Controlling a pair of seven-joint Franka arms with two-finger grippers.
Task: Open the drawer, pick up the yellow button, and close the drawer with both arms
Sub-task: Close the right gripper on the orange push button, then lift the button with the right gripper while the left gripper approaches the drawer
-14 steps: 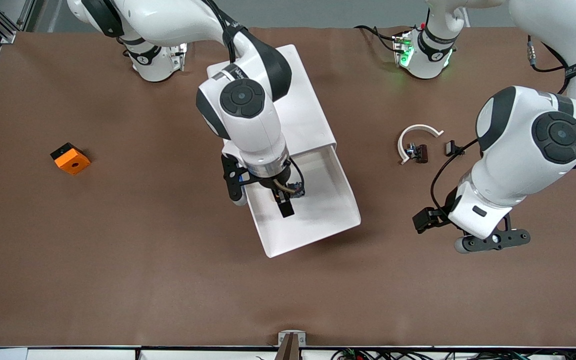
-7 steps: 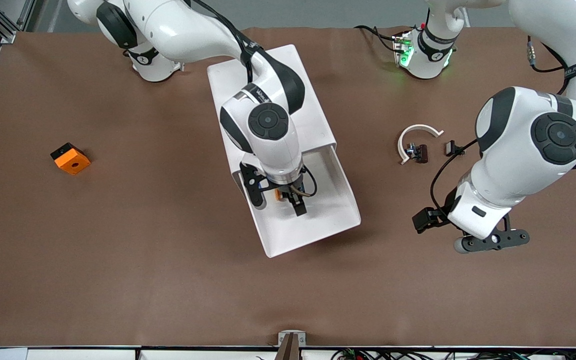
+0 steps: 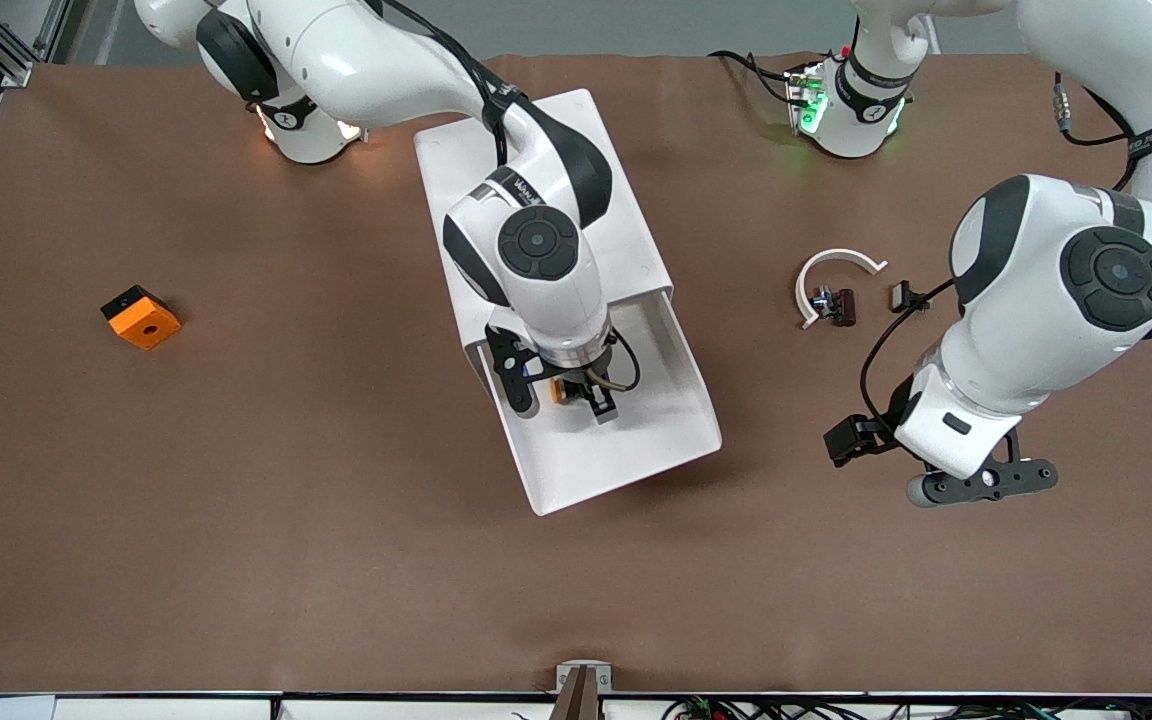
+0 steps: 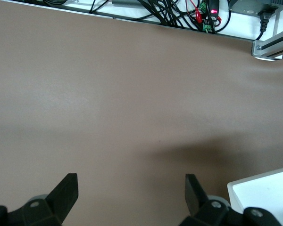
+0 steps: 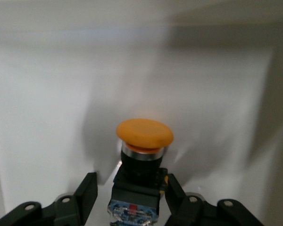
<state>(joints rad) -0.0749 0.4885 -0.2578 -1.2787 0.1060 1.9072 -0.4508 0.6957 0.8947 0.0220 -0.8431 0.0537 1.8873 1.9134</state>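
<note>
The top drawer (image 3: 676,440) stands pulled out of the white cabinet (image 3: 616,200), toward the front camera. The button (image 3: 558,391) lies in it, with an orange cap and a dark body; it also shows in the right wrist view (image 5: 144,133). My right gripper (image 3: 586,400) is down inside the drawer. In the right wrist view the gripper (image 5: 129,181) is open, with one finger on each side of the button's body and a small gap at one finger. My left gripper (image 3: 981,485) waits over bare table toward the left arm's end, open and empty (image 4: 129,188).
An orange square block (image 3: 141,317) lies toward the right arm's end. A white arc (image 3: 831,270) with black clips (image 3: 841,305) lies between the cabinet and the left arm. A drawer corner (image 4: 269,193) shows in the left wrist view.
My right gripper has moved across the drawer toward the left arm's end and come down round the button. The left arm has not moved.
</note>
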